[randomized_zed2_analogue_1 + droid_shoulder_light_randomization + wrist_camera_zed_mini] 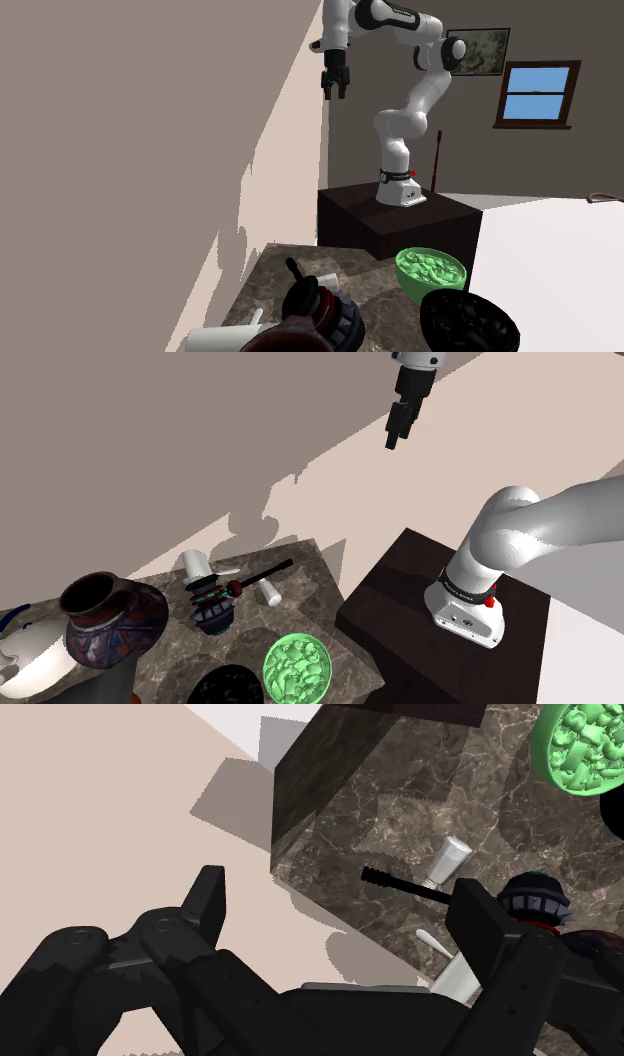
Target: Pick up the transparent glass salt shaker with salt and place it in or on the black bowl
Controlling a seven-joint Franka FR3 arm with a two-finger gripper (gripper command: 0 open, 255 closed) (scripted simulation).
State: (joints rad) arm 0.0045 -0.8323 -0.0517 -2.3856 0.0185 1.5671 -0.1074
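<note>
The salt shaker (268, 592) is a small pale cylinder lying on the dark marble table (320, 592), beside a thin black stick (262, 572). In the wrist view the shaker (447, 862) lies far below, ahead of the fingers. The black bowl (228, 687) sits at the table's near edge in the shoulder view, next to a green bowl (296, 667); it also appears in the second exterior view (468, 322). My gripper (395, 440) hangs high above the floor, well away from the table, open and holding nothing (340, 899).
A dark ribbed jar (213, 610) and a white cup-like piece (197, 564) stand close to the shaker. A large dark vase (105, 617) and a white jug (30, 657) crowd the shoulder view's left. The dark stand (400, 602) adjoins the table.
</note>
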